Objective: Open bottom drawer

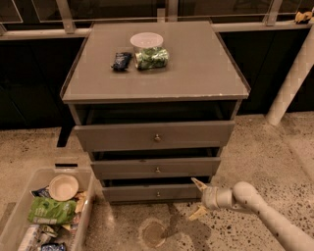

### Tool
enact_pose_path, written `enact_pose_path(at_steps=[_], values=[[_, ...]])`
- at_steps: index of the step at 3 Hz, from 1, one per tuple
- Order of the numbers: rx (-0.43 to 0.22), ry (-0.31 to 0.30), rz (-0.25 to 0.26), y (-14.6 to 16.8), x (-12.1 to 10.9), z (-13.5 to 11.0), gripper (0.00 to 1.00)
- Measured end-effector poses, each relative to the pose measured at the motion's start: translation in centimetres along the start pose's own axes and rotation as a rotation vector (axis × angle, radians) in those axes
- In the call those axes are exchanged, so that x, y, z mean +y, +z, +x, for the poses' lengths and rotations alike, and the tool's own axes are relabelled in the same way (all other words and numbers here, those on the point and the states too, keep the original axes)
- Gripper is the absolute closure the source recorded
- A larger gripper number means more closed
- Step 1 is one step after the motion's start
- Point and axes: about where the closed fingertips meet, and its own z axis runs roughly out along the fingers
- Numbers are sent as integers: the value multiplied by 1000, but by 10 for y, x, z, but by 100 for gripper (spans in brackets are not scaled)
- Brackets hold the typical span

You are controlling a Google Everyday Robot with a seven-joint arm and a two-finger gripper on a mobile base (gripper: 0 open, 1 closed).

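This is looking like a test corner in an office building: a lone grey drawer cabinet (pixel 156 86) is standing on speckled polished floor (pixel 274 147) before a glass railing (pixel 115 9), a clear bin (pixel 90 196) of snack packets (pixel 51 211) beside it. The gripper (pixel 198 198) is hovering low by the cabinet's right front, fingers spread apart.

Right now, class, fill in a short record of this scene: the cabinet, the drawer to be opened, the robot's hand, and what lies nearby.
cabinet: grey, three drawers stacked
bottom drawer: lowest and narrowest front, small round knob at centre
hand: open, low by the floor at the bottom drawer's right end, not on the knob
contact with drawer: cannot tell
on cabinet top: white-lidded tub, green packet, dark packet
floor, left: clear bin holding a bowl and packets
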Motion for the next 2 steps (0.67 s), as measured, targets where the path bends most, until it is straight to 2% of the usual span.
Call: enact_pose_path(at_steps=[1, 2], values=[[242, -99, -30, 10, 0, 3, 0], [366, -189, -42, 9, -9, -2, 0]])
